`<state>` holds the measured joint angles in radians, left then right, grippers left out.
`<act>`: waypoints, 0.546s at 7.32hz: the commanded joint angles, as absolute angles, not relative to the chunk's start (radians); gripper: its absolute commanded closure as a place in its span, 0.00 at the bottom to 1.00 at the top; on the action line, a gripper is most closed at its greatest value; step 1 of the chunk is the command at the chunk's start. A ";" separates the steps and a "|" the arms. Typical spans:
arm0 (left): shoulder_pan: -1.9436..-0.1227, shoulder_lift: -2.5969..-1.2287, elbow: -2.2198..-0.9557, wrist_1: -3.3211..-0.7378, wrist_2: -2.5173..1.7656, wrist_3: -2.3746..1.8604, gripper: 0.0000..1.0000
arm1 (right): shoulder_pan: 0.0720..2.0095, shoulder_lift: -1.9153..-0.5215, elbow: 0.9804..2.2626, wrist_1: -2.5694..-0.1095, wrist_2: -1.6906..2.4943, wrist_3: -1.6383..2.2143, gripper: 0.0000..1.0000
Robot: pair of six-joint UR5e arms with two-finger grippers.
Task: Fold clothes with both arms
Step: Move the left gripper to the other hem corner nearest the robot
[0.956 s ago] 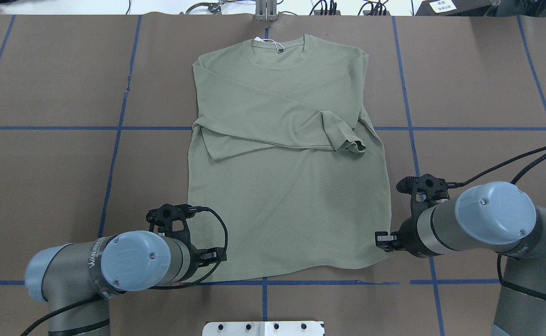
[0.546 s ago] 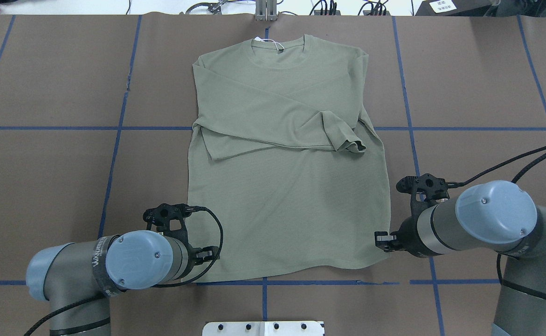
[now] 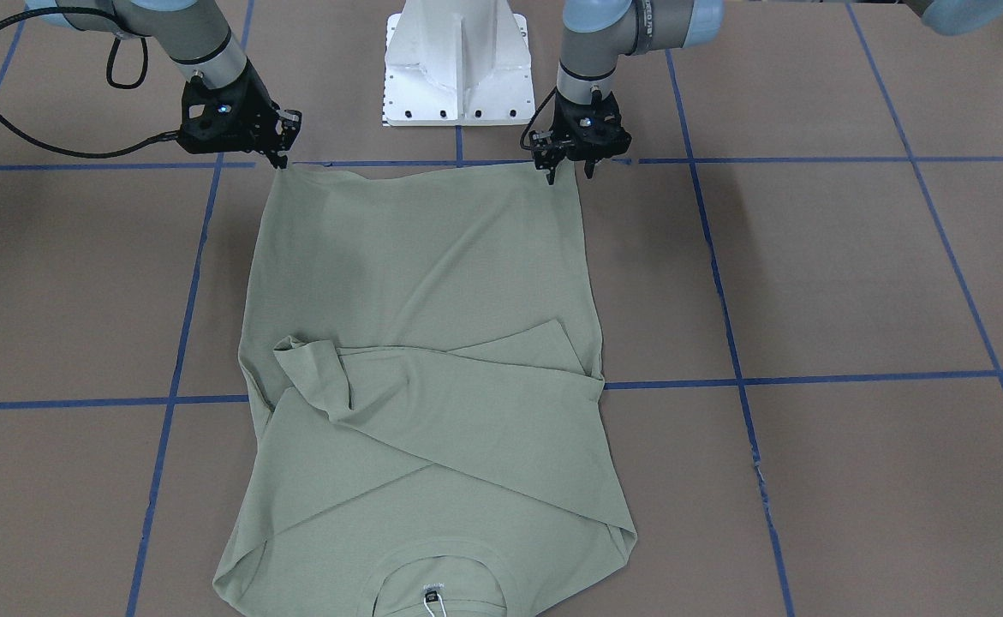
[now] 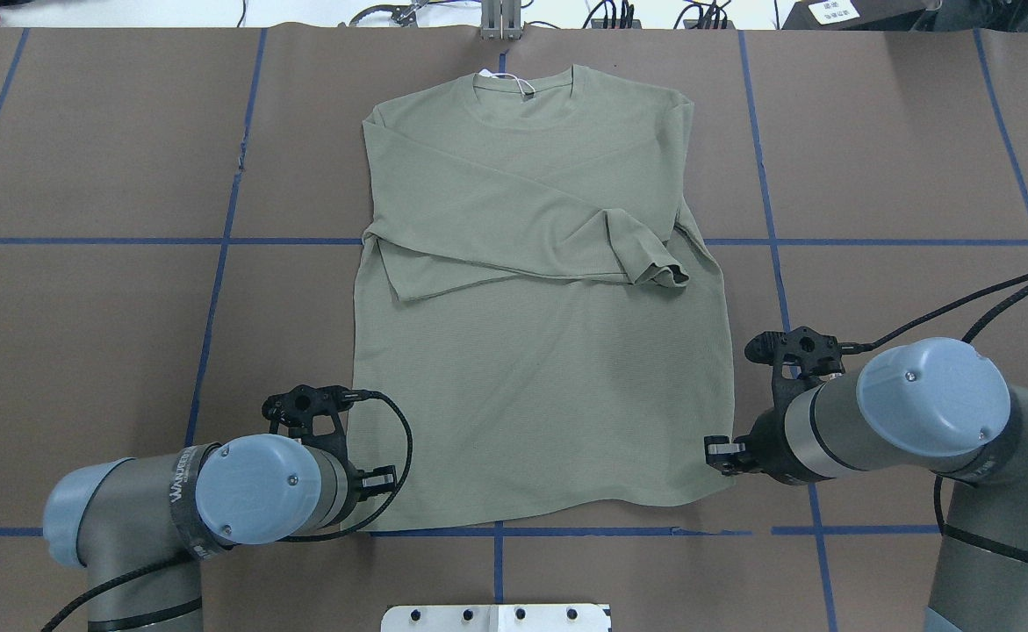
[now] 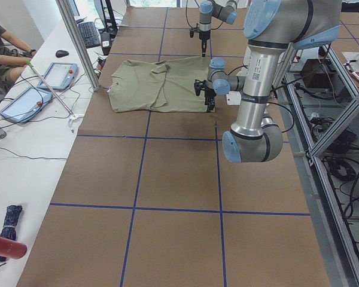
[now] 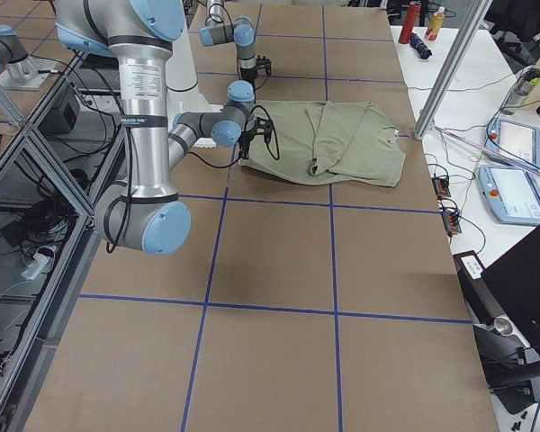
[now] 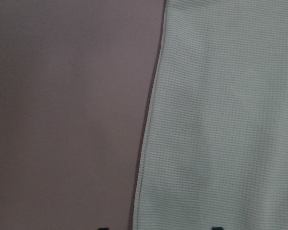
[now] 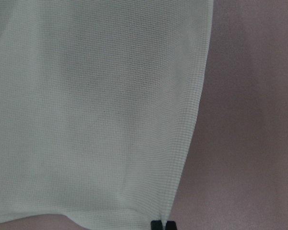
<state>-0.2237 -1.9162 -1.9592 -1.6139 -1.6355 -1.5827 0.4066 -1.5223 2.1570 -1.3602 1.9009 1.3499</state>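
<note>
The right gripper [image 3: 281, 160] has its tips pressed together, pinching a hem corner of the shirt [image 4: 540, 377]; the left gripper [image 3: 570, 174] stands spread astride the other corner, tips nearly cut off in its wrist view. The shirt lies mid-table, hem toward the robot's edge, sleeves crossed

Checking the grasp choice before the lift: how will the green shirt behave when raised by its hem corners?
Likely floppy: the shirt lies flat with soft creases, so it should sag between held corners. Its sleeves, crossed loosely over the chest, may slip out of place. Thin knit looks light.
</note>
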 commanded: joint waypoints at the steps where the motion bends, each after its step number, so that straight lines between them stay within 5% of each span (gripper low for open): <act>1: -0.219 -1.911 -1.951 -1.614 -1.637 -1.583 0.37 | 0.408 -1.522 2.157 -1.359 1.902 1.348 1.00; 4: -0.216 -1.910 -1.965 -1.614 -1.640 -1.591 0.37 | 0.410 -1.523 2.157 -1.359 1.902 1.348 1.00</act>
<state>-0.2178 -1.9092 -1.9619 -1.6138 -1.6381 -1.5881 0.4085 -1.5219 2.1568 -1.3595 1.9021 1.3491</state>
